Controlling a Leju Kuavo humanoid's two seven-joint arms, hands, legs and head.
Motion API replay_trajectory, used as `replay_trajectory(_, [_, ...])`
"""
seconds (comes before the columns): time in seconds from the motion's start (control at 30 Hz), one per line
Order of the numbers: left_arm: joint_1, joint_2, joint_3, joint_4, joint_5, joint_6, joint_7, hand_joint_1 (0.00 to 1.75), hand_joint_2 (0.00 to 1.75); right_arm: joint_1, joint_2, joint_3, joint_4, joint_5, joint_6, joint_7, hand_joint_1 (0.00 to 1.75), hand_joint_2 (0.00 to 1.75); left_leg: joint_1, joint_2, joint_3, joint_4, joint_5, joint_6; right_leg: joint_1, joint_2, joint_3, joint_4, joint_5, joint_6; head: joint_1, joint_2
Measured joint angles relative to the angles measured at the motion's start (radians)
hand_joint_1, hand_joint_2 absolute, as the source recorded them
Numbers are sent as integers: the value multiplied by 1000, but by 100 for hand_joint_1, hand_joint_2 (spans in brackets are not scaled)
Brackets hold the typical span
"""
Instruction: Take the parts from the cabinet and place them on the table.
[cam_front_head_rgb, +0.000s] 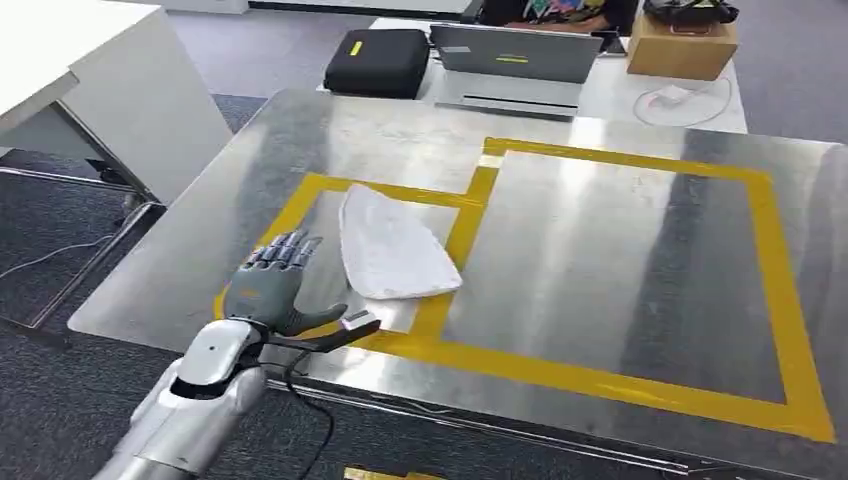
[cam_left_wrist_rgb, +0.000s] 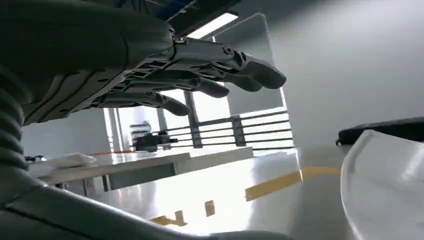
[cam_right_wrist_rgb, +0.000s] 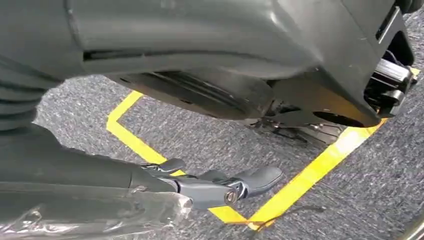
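Observation:
A white, flat, roughly triangular part lies on the steel table, inside the smaller yellow-taped rectangle. My left hand hovers just left of it near the table's front edge, fingers stretched forward and thumb out, holding nothing. In the left wrist view the fingers spread above the tabletop, with the white part close beside them. My right hand hangs over grey carpet with its fingers straight. Crinkled clear film lies along it; I cannot tell whether it is held.
Beyond the steel table stand a black case, a grey laptop and a cardboard box. A white desk stands at the far left. A black cable hangs below the front edge. Yellow tape marks the carpet.

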Motion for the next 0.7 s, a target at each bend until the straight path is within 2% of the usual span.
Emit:
replay_trajectory(0.17, [125, 37, 37, -201, 144, 42, -76, 0, 0, 10, 2, -5, 0, -27, -15, 0, 0, 0, -1, 1, 3, 0, -1, 1, -1, 0, 3, -2, 1, 1, 0, 0])
replay_trajectory(0.2, [153, 46, 52, -241, 173, 51, -94, 0, 0, 12, 5, -7, 0, -32, -18, 0, 0, 0, -6, 1, 2, 8, -3, 7, -5, -1, 4, -6, 4, 8, 0, 0])
replay_trajectory(0.3, [228, 66, 98, -331, 254, 85, -140, 0, 0, 14, 11, -9, 1, -42, -24, 2, 0, 0, -6, 2, 2, 7, -2, 14, -6, 0, 6, -8, 7, 13, 0, 0])
replay_trajectory(0.33, [255, 75, 123, -365, 294, 103, -164, 0, 0, 14, 14, -10, 2, -43, -25, 7, 0, 0, -7, 2, 3, 3, 2, 19, -6, 0, 9, -15, 11, 17, -1, 0])
replay_trajectory(0.37, [282, 79, 149, -391, 334, 122, -188, 0, 0, 15, 17, -10, 2, -43, -27, 12, 0, 0, 1, 4, 11, -22, 17, 22, 0, 2, 13, -18, 13, 23, 0, 0])
replay_trajectory(0.4, [306, 79, 173, -405, 366, 134, -212, 0, 0, 15, 16, -10, 2, -43, -30, 15, 0, 0, 6, 10, 23, -35, 26, 20, -1, -3, 3, -8, -3, 25, 1, 0])
replay_trajectory(0.43, [329, 82, 210, -423, 409, 143, -244, 0, 0, 15, 17, -9, 2, -44, -32, 18, 0, 0, 8, 11, 24, -40, 30, 25, -2, -3, -13, 32, -37, 30, 3, 0])
replay_trajectory(0.5, [369, 85, 268, -440, 452, 145, -288, 0, 0, 16, 17, -9, 3, -45, -35, 22, 0, 0, 8, 12, 22, -39, 32, 24, -11, -5, -74, 187, -116, 38, 2, 0])
replay_trajectory(0.53, [386, 85, 290, -444, 476, 145, -304, 0, 0, 17, 17, -9, 3, -48, -37, 22, 0, 0, 8, 13, 20, -38, 33, 22, -14, -5, -100, 255, -144, 42, 1, 0])
replay_trajectory(0.57, [401, 85, 314, -445, 522, 142, -331, 0, 0, 18, 17, -9, 3, -53, -39, 21, 0, 0, 8, 13, 19, -37, 34, 20, -16, -6, -104, 277, -144, 45, 3, 0])
replay_trajectory(0.6, [414, 85, 345, -445, 567, 137, -356, 0, 0, 18, 17, -10, 3, -56, -40, 19, 0, 0, 10, 13, 19, -36, 35, 18, -17, -7, -85, 253, -124, 48, 3, 0])
replay_trajectory(0.63, [427, 84, 377, -445, 636, 121, -400, 0, 0, 18, 17, -10, 5, -61, -40, 19, 0, 0, 12, 13, 19, -34, 35, 15, -19, -8, -43, 185, -89, 49, 3, 0])
replay_trajectory(0.67, [436, 78, 417, -443, 688, 103, -443, 0, 0, 18, 17, -10, 6, -63, -40, 18, 0, 0, 16, 13, 19, -31, 33, 10, -22, -8, 15, 89, -49, 51, 2, 0])
replay_trajectory(0.7, [443, 72, 451, -441, 723, 87, -479, 0, 0, 17, 17, -10, 6, -65, -40, 18, 0, 0, 17, 13, 18, -24, 29, 4, -26, -7, 63, 2, -31, 55, 3, 0])
